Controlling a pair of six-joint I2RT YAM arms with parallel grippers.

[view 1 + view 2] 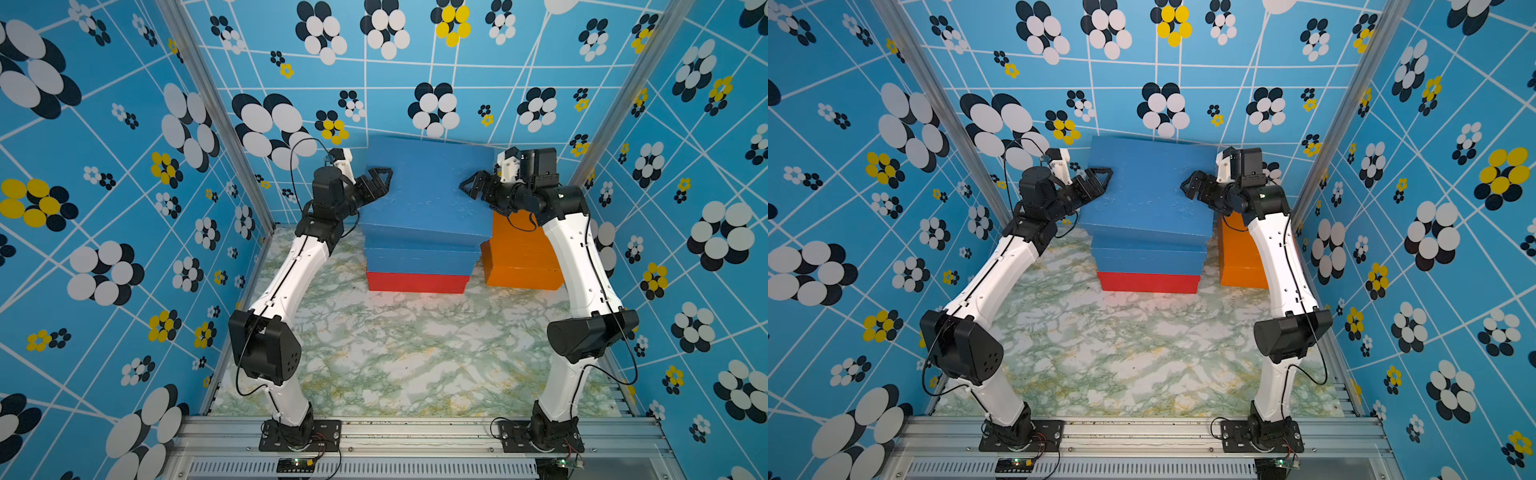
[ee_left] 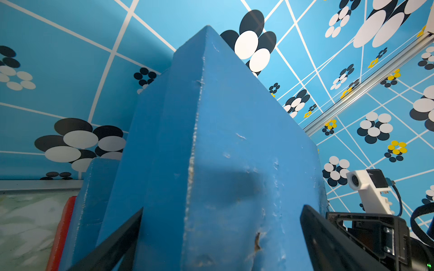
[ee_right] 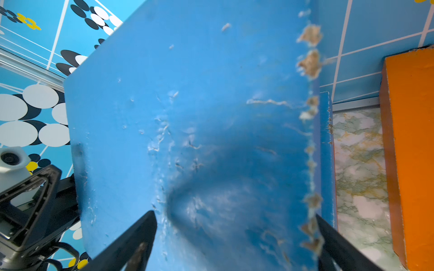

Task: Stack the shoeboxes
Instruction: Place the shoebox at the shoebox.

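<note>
As I watch, the left gripper [image 1: 379,179] has its jaws spread wide at the left edge of the top blue shoebox [image 1: 428,195], which sits skewed on the second blue shoebox [image 1: 419,262] and the red shoebox [image 1: 415,283], mid back edge of the bench [image 1: 395,353]. Next the right gripper [image 1: 471,185], jaws wide too, at that box's right edge. Then the orange shoebox [image 1: 519,257], back right corner, just beside them.

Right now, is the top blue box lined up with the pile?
Askew: top blue box overhangs the lower blue box, their front edges not parallel.
</note>
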